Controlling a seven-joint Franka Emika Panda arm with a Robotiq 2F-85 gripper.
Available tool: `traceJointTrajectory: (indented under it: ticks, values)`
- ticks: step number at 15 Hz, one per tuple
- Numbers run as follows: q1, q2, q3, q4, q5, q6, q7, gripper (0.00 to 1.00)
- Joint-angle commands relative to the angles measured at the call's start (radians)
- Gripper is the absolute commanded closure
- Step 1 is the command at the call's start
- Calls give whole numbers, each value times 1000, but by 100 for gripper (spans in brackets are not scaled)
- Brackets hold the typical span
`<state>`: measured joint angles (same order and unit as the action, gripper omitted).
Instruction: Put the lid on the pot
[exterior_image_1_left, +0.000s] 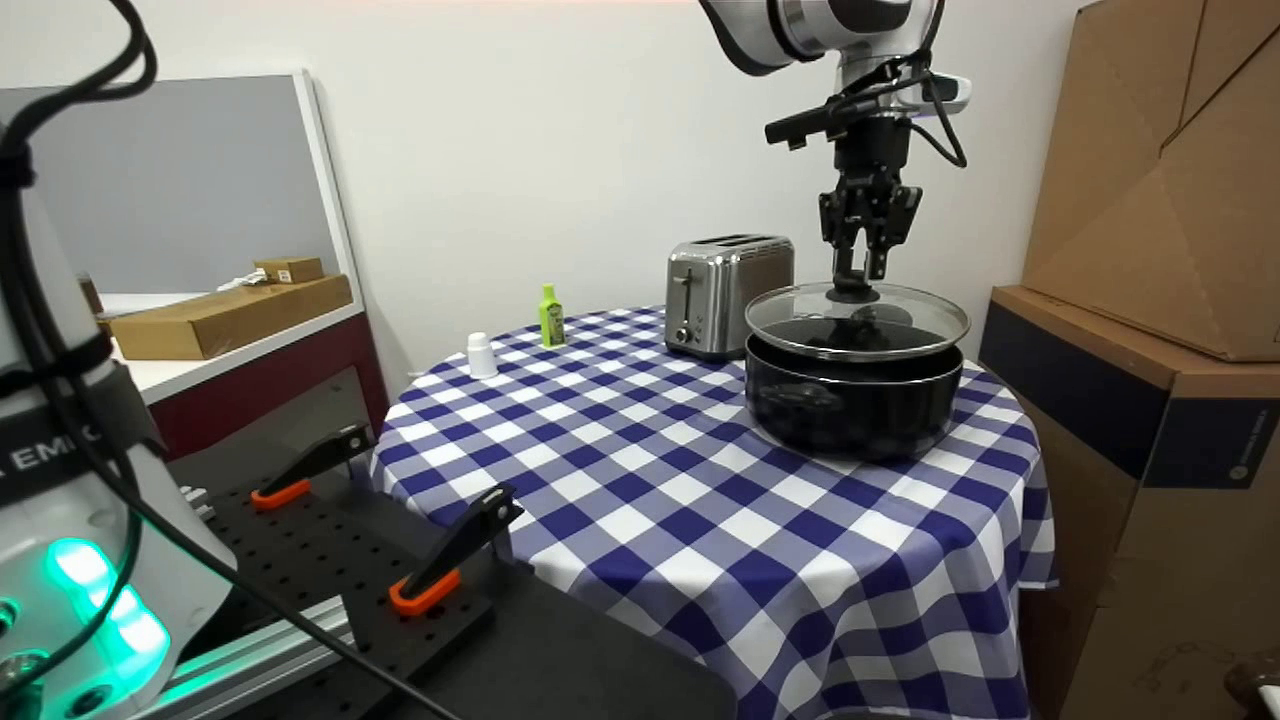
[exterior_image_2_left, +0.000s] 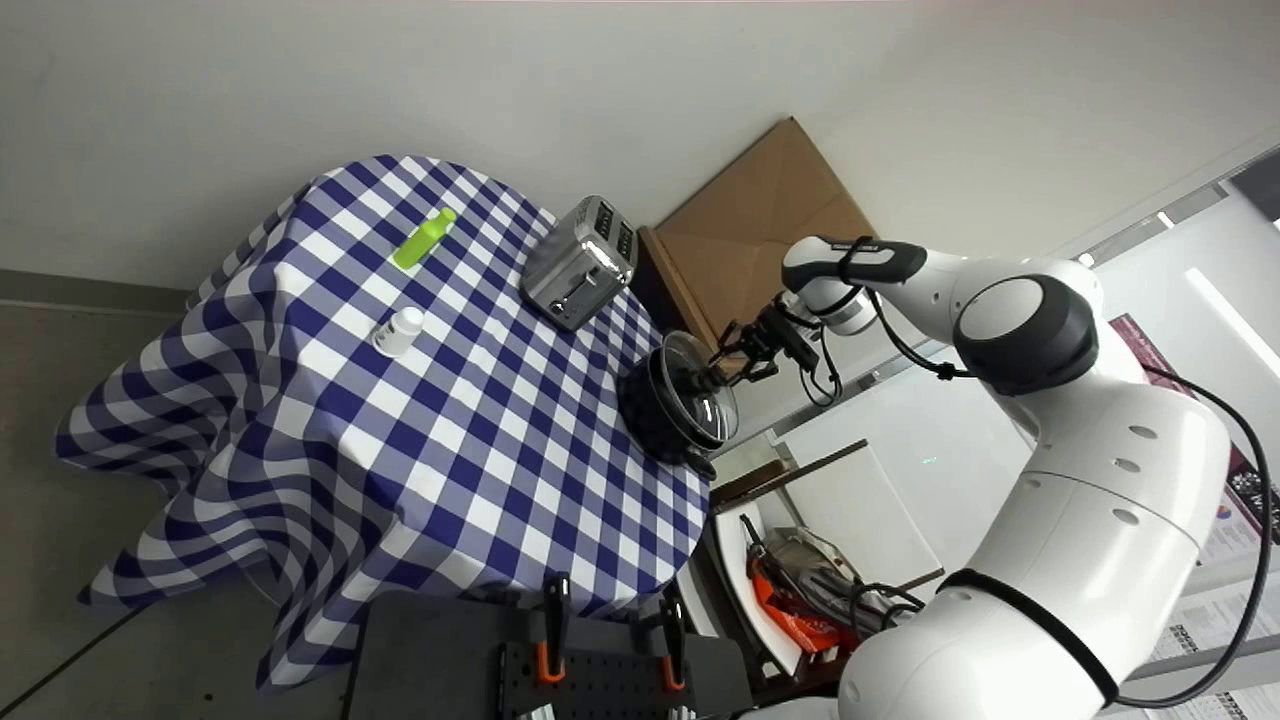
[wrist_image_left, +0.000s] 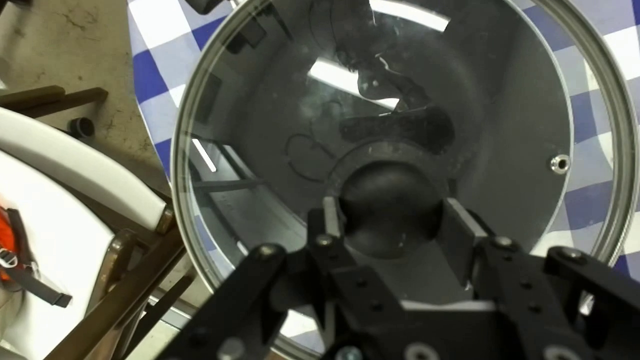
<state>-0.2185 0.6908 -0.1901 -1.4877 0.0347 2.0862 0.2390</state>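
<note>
The gripper points down, its two fingers set on either side of the dark knob and clamped on it. The glass lid held by that knob is over the pot, with a dark gap showing between their rims at the front; whether they touch elsewhere cannot be told. In an exterior view the pot stands by the right edge of the checked-cloth tabletop, with the silver toaster near it toward the far edge. Further left, a green bottle stands near the far edge and a white bottle by the left edge. Beyond the right edge rise cardboard boxes; past the near-left edge are black-and-orange clamps
</note>
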Motion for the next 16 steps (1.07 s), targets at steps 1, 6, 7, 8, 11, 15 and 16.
traceJointTrajectory:
  ticks: [1, 6, 7, 8, 11, 15, 16]
  values:
    - [-1, 72, 3, 111, 11, -48, 21, 76]
    - [-4, 119, 1, 150, 11, -67, 32, 76]
    - [-5, 119, 0, 153, 10, -76, 32, 76]
    - [-6, 119, -1, 154, 9, -79, 33, 76]
    - [-7, 111, -6, 142, 6, -89, 33, 76]
    - [-9, 93, -13, 107, 3, -81, 33, 76]
    - [-10, 91, -14, 102, 3, -79, 33, 76]
